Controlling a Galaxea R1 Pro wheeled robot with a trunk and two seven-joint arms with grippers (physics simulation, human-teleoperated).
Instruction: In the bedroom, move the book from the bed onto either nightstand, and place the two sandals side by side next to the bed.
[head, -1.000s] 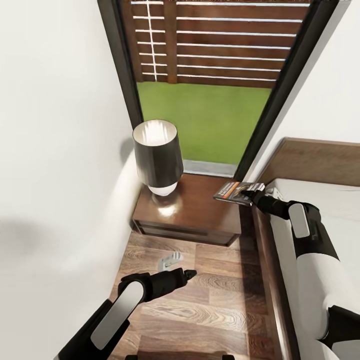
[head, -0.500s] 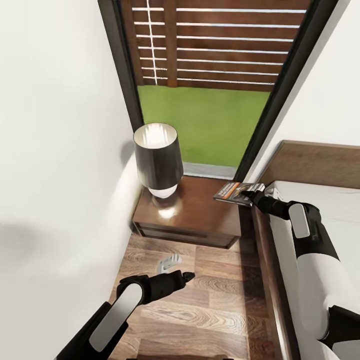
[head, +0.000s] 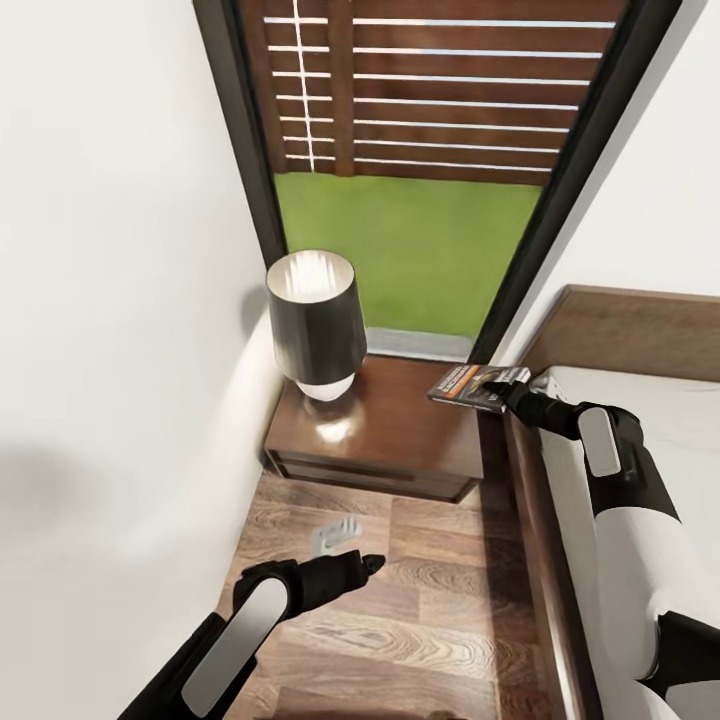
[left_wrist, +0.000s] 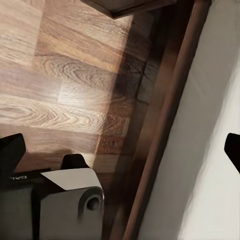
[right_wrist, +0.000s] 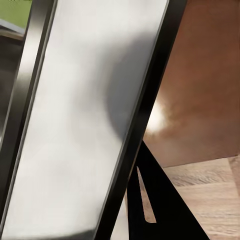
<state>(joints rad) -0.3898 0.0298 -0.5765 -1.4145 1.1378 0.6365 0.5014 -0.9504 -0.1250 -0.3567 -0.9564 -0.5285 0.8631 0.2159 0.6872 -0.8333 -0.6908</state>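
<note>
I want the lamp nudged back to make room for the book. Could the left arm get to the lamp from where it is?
Probably yes. The left gripper hangs low over the wood floor in front of the nightstand, and nothing stands between it and the lamp; it would have to rise first.

Bed (head: 650, 400) runs off the frame's right edge; the right gripper (head: 497, 388) covers part of the book (head: 470, 385).

Head camera looks steeply down on nightstand (head: 375, 432) and bed (head: 640, 400); left wrist camera shares floor (left_wrist: 60, 85) and bed frame.
</note>
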